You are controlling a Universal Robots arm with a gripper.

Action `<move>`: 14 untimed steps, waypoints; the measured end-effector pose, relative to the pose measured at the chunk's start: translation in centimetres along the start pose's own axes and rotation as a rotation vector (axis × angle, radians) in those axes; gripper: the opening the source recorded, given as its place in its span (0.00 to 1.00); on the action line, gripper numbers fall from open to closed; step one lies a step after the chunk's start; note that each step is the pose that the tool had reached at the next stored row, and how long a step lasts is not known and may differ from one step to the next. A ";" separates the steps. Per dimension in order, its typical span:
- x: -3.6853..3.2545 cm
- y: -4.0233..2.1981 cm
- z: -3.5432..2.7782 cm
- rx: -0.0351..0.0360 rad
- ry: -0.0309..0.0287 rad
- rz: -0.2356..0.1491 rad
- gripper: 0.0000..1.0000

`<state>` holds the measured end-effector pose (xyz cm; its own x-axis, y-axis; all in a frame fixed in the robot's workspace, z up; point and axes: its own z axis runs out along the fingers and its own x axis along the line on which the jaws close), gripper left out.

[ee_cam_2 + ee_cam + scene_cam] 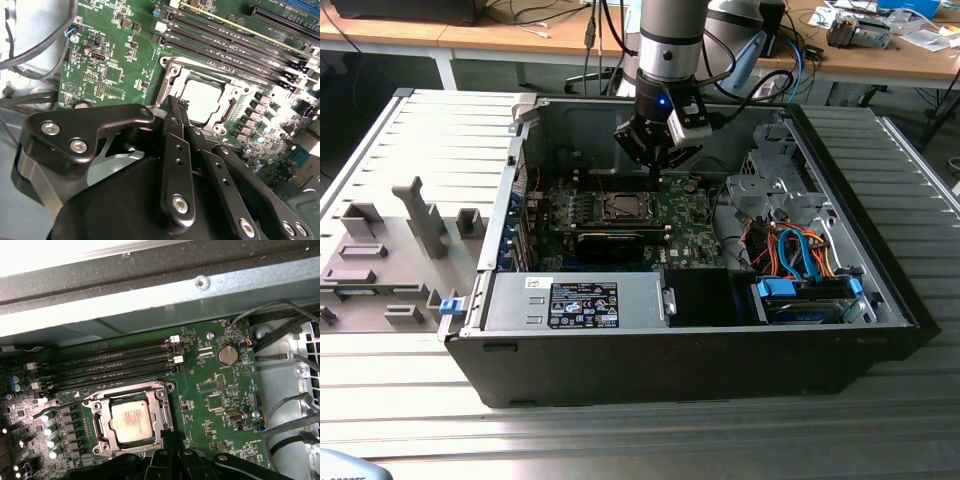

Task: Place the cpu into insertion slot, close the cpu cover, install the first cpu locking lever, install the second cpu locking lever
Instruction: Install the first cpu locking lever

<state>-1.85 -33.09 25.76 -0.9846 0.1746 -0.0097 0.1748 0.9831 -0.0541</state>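
Inside the open computer case (880, 300), the gripper (176, 106) is being held just above the right edge of the insertion slot (131, 419), its fingers pressed together on nothing. The cpu (131, 422) is lying flat in the slot, framed by the closed cpu cover (159, 412), just beyond the fingertips.

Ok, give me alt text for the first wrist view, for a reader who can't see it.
The cpu sits in the insertion slot on the green motherboard, with the cpu cover down around it. The black gripper hangs beside the socket's edge, fingers together. Long memory slots run past the socket, with a coin battery and loose cables off to one side.
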 end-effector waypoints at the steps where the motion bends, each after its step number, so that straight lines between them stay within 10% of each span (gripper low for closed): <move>1: 0.00 0.00 0.00 0.0000 -0.0001 -0.001 0.11; 14: 0.00 0.00 0.00 -0.0001 -0.0007 -0.012 0.11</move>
<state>-1.85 -33.09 25.76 -0.9866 0.1627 -0.0098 0.1629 0.9851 -0.0541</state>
